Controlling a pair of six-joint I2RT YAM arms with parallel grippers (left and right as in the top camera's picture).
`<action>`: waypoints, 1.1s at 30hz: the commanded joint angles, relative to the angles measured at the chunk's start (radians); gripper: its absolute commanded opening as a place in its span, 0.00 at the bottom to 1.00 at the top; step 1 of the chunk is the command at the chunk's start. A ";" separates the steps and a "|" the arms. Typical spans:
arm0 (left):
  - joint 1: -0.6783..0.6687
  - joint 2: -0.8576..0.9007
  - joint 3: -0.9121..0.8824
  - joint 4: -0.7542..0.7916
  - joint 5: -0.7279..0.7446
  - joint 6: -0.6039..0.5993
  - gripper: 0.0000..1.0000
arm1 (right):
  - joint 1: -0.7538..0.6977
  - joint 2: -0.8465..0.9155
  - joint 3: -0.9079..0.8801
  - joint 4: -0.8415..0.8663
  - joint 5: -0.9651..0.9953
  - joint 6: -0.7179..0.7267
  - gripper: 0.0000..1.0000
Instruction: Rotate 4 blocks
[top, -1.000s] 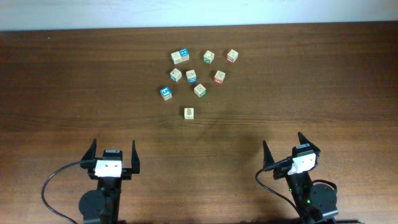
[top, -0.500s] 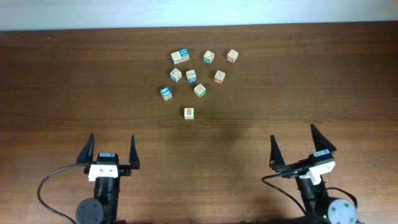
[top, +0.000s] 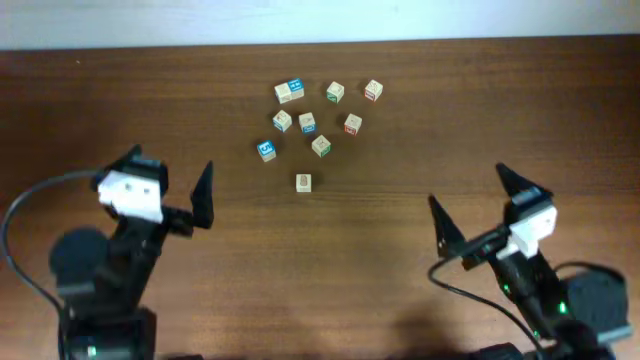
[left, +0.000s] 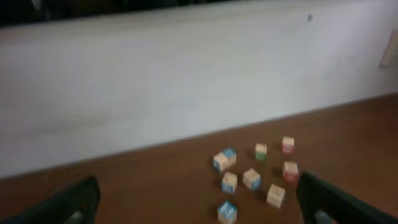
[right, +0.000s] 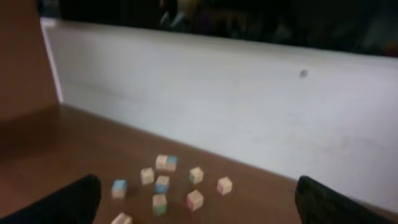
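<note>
Black arms (top: 120, 265), white wrist housings (top: 130, 192), black cables (top: 45, 186), pointed end effector fingers (top: 205, 187).

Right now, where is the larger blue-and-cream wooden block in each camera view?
Overhead: larger blue-and-cream wooden block, upper area, just left of centre.
Left wrist: the block, lower area, just right of centre.
Right wrist: the block, lower area, left of centre.
Shared landmark: small blue-topped wooden cube.

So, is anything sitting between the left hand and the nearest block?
Nothing visible. Only bare table lies between the open left hand and the nearest block, which stands alone in front. The other blocks sit beyond it, farther from the hand.
</note>
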 joint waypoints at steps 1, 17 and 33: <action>0.002 0.187 0.183 -0.161 0.037 -0.008 0.99 | 0.003 0.238 0.208 -0.148 -0.080 0.004 0.98; -0.083 0.891 0.578 -0.606 -0.155 -0.002 0.99 | 0.130 1.675 1.276 -0.720 -0.296 0.135 0.81; -0.017 1.045 0.578 -0.598 -0.404 -0.278 0.99 | 0.258 1.946 1.274 -0.507 0.102 -0.128 0.51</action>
